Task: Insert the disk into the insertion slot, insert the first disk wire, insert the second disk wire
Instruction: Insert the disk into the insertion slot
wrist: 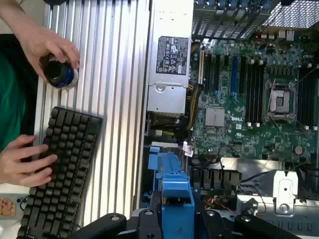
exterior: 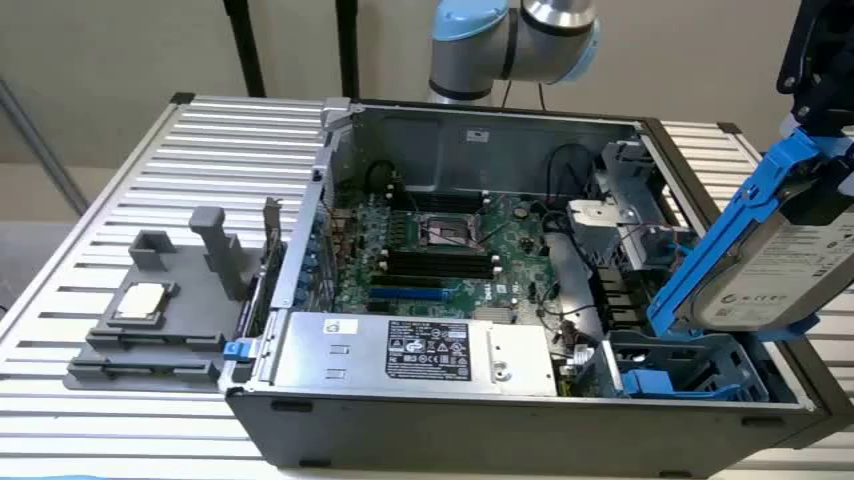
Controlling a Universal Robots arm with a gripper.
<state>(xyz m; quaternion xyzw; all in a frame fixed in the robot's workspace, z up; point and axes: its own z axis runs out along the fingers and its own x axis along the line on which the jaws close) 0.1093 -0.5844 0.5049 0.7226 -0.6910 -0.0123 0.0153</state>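
Observation:
The disk point(exterior: 781, 260), a silver-grey drive with a white label in a bright blue carrier point(wrist: 174, 191), hangs tilted above the case's corner at the exterior view's right. My gripper point(exterior: 817, 110) is shut on it from above. In the wrist view the dark fingers point(wrist: 152, 219) flank the blue carrier, with my gripper point(wrist: 175, 214) around it. The insertion slot point(exterior: 681, 375), a bay with blue rails, lies just below the disk's lower end and holds nothing. Cables point(exterior: 577, 315) run beside the slot; I cannot tell which are the disk wires.
The open dark grey case point(exterior: 534, 430) holds a motherboard point(exterior: 441, 250) and a silver power-supply box point(exterior: 400, 350). A grey fixture with a chip point(exterior: 154, 320) stands on the ribbed table point(exterior: 200, 150). A person's hands rest on a keyboard point(wrist: 55, 169) and a knob point(wrist: 60, 72).

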